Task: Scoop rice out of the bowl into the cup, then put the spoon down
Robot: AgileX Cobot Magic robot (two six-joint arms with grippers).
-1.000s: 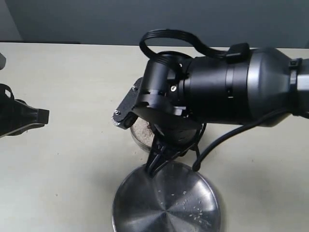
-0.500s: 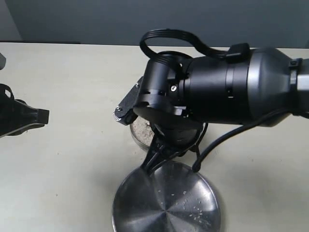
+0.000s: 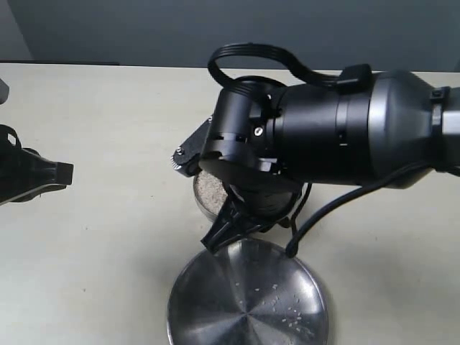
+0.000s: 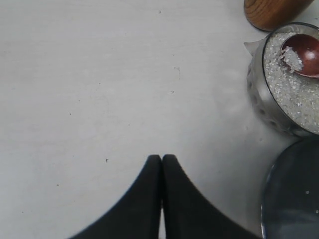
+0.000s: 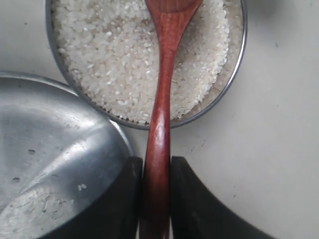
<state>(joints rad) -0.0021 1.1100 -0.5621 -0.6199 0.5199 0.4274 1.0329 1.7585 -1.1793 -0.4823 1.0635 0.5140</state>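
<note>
The steel bowl (image 5: 234,84) holds a heap of white rice (image 5: 109,59). My right gripper (image 5: 157,167) is shut on the slim handle of the wooden spoon (image 5: 162,99), whose oval end lies over the rice. In the left wrist view the spoon's bowl (image 4: 304,52) carries a few grains above the rice (image 4: 294,94), and the wooden cup (image 4: 274,12) stands just beyond the bowl (image 4: 256,99). In the exterior view the right arm hides the cup and most of the bowl (image 3: 200,205). My left gripper (image 4: 161,158) is shut and empty, far left (image 3: 43,172).
A larger flat steel plate (image 3: 248,302) with a few stray grains lies right beside the bowl, partly under my right gripper; it also shows in the wrist views (image 5: 55,149) (image 4: 294,199). The pale tabletop (image 4: 99,74) spreads between the left gripper and the bowl.
The right gripper's fingers have swung a little to the left over the plate's rim, and more of the rice shows in the exterior view. The left arm has stayed still.
</note>
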